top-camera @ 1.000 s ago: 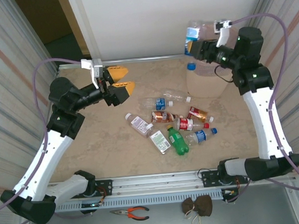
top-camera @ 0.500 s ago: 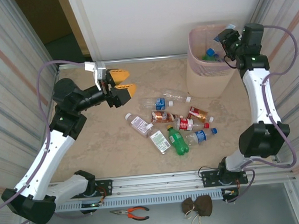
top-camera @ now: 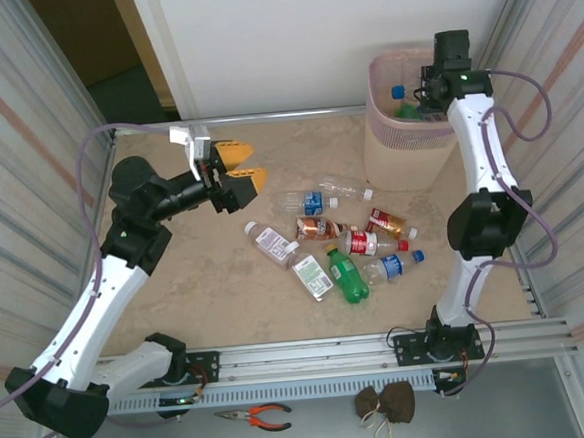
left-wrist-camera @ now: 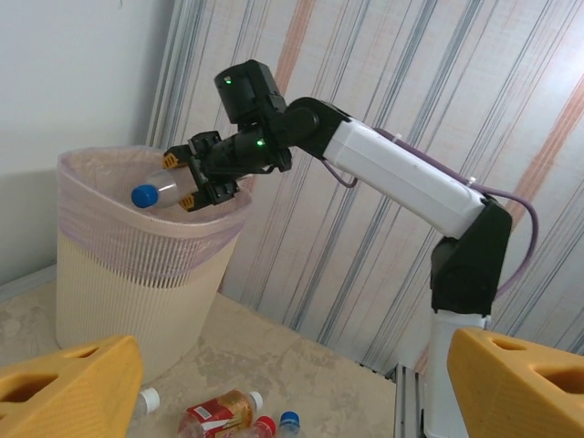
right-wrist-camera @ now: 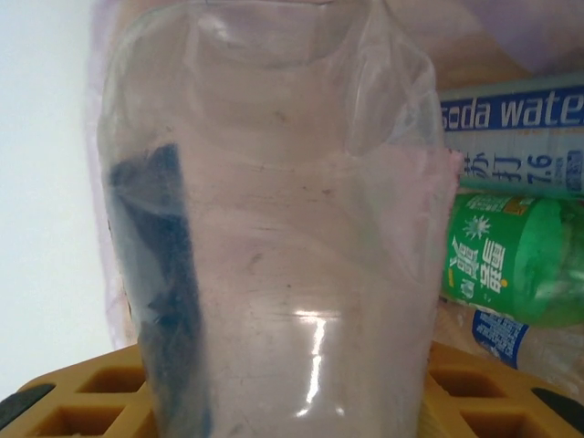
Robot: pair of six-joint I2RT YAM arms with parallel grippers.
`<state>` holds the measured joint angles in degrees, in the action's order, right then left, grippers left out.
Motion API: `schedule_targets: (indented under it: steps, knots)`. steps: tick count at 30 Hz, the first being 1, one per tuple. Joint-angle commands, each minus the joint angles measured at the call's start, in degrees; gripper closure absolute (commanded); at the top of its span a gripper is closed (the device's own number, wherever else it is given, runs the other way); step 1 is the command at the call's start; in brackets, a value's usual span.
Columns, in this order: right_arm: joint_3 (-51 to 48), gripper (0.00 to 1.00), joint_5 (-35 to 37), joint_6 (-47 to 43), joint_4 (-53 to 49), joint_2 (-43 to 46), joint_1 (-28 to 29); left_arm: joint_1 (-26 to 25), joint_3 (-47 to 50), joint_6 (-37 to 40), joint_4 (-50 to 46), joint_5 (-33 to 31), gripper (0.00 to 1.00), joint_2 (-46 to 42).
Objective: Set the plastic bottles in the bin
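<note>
The clear blue-capped bottle (left-wrist-camera: pixel 167 190), clamped in the right gripper (left-wrist-camera: pixel 188 180) above the bin (left-wrist-camera: pixel 109 283), could be deflected outside by the 3 o'clock rim; left gripper (top-camera: pixel 240 165) spread apart.

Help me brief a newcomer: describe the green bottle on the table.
From the pink bin at far right, look nearer to the bottles lying on the table. At that cluster's near edge lies the green bottle, the only green one among clear neighbours.
</note>
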<state>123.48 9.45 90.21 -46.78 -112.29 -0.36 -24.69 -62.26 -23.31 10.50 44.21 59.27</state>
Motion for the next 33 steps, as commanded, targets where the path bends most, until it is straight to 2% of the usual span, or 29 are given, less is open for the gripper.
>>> schedule_targets:
  steps: [1,9,20,24,29,33]
  knots:
    - [5.96,0.52,4.16,8.61,-7.08,-4.87,0.74,0.59,0.65,0.67,2.28,-0.42,0.13,-0.06]
    - [14.06,0.52,5.44,14.97,-10.43,-14.45,0.95,1.28,0.99,0.81,2.86,-0.05,0.13,1.58]
    - [12.66,0.46,4.88,20.99,-13.93,-20.17,0.62,1.66,1.70,-0.31,4.29,0.35,0.13,4.31]
    - [9.98,0.40,4.16,23.24,-14.10,-20.27,0.50,1.66,2.03,-1.20,5.05,0.35,0.14,5.14]
    - [10.07,0.24,5.46,23.98,-16.23,-19.20,0.80,1.61,2.41,-1.56,5.14,-0.13,0.14,5.42]
    - [10.13,0.16,6.64,23.87,-16.71,-17.20,1.07,1.66,2.02,-1.53,4.72,0.15,0.14,5.32]
